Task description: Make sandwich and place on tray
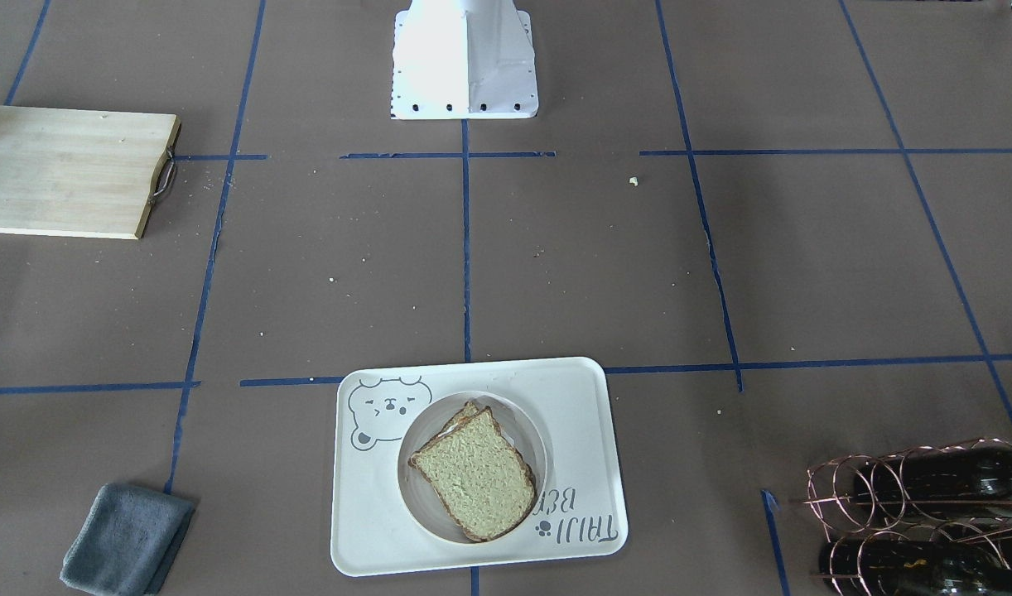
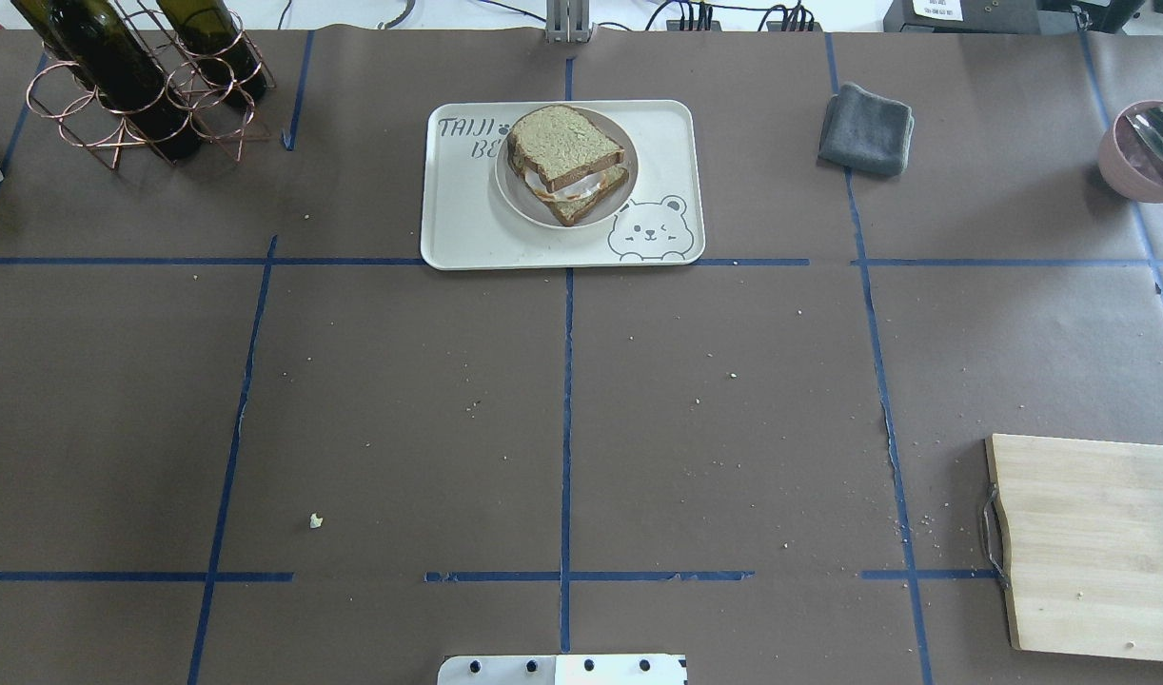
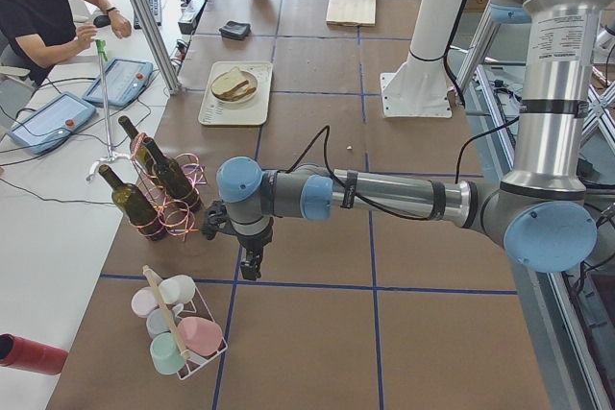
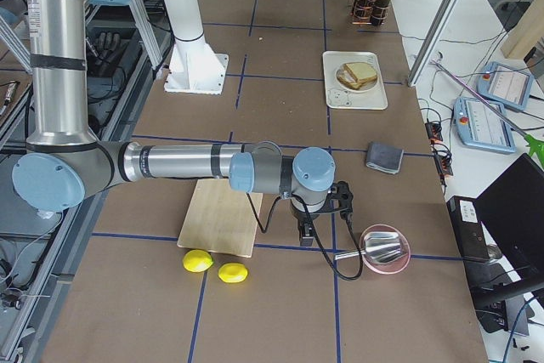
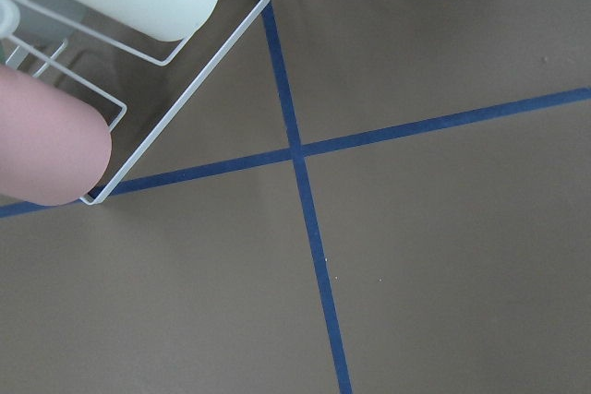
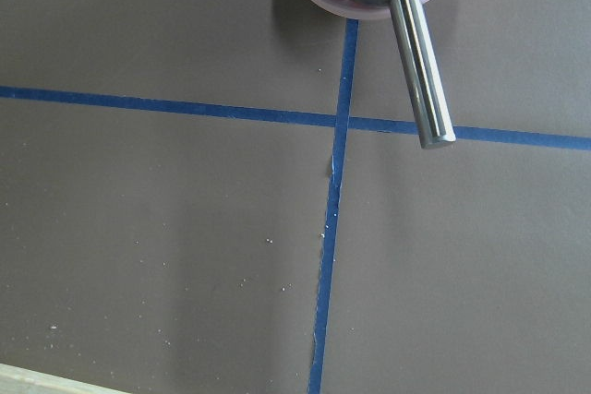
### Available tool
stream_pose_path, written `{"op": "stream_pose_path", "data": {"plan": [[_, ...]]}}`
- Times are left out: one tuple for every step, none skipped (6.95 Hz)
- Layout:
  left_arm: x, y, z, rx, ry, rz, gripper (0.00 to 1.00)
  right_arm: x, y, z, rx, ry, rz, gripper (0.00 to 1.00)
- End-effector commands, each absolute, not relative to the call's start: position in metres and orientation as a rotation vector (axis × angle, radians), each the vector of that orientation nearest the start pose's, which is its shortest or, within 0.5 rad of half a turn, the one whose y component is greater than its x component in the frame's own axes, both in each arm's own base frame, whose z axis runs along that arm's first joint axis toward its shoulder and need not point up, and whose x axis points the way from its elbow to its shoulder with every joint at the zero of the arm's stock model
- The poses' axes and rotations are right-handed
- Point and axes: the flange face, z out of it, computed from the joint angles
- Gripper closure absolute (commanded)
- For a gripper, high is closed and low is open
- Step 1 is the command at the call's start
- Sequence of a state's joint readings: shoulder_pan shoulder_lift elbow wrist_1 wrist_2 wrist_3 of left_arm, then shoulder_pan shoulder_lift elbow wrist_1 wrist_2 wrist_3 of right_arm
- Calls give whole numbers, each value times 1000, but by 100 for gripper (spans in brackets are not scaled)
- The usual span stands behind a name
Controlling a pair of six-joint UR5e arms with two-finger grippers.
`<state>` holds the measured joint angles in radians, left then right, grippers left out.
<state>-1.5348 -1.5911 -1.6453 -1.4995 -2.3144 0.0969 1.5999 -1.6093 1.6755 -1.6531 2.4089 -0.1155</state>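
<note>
The sandwich (image 1: 473, 473), two tan bread slices with a white egg between them, lies on a round white plate (image 2: 517, 202) on the cream bear tray (image 2: 467, 224) at the table's far middle. It also shows in the exterior left view (image 3: 233, 85) and the exterior right view (image 4: 359, 76). My left gripper (image 3: 250, 266) hangs over the table near the bottle rack, far from the tray; I cannot tell if it is open. My right gripper (image 4: 304, 234) hangs next to the pink bowl; I cannot tell if it is open or closed. Neither wrist view shows fingers.
A wooden cutting board (image 2: 1095, 542) lies at the near right, with two lemons (image 4: 212, 265) beside it. A grey cloth (image 2: 867, 128) and a pink bowl with a metal ladle (image 2: 1148, 152) are far right. A copper rack of bottles (image 2: 134, 76) stands far left, a cup rack (image 3: 178, 333) beyond it.
</note>
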Motion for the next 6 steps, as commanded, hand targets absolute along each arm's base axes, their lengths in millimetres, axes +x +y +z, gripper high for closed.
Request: {"op": "stream_pose_path", "data": {"plan": [[-69,-492,628,-3,748,70,0,72,-469,636,31,-845,-67,0],[-69,-493,628,-6,750,68,0,72,-465,639,24,-855,-64,0],[-68,-492,627,-8,768,65,0,72,-465,640,23,-854,-63,0],[-66,-492,626,-7,793,64,0,72,-465,642,20,-854,-62,0],[-66,-492,626,-5,793,65,0,72,-464,643,19,-854,-62,0],[-66,-492,626,-7,793,64,0,72,-464,644,16,-854,-61,0]]}}
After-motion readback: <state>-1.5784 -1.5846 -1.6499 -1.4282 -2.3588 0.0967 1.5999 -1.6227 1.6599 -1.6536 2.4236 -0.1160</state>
